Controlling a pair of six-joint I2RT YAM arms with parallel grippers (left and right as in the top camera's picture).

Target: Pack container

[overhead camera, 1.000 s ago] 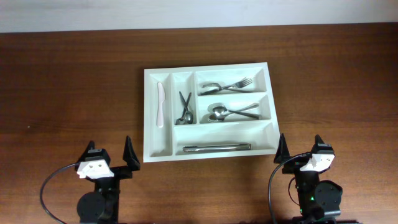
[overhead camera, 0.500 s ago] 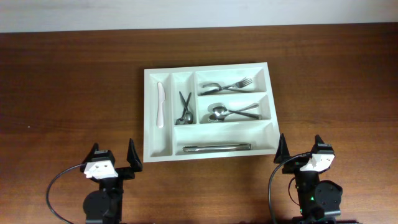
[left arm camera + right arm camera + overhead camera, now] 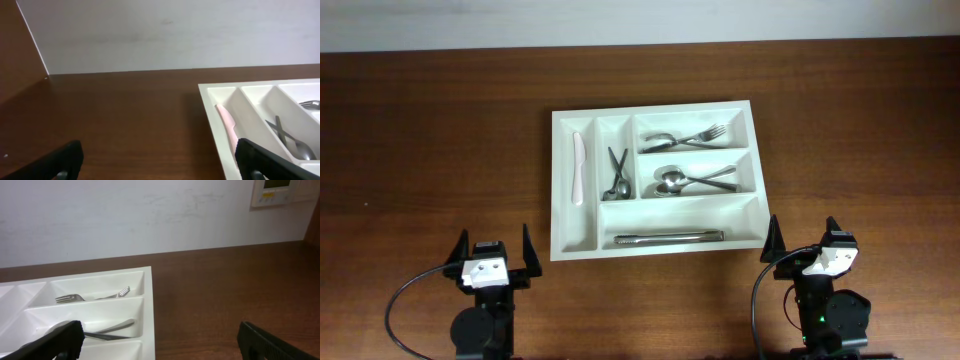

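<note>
Container point(image 3: 575, 235) lies on the counter point(image 3: 420, 150), long axis running left to right, just ahead of the left claw point(image 3: 495, 243) and the right claw point(image 3: 802, 238). Both claws gape wide and empty, each near one front corner, about equally close.

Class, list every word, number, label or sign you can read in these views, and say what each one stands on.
None can be read.
The wall panel in the right wrist view has a small display and marks, too blurred to read.
The container shows no lettering.
</note>
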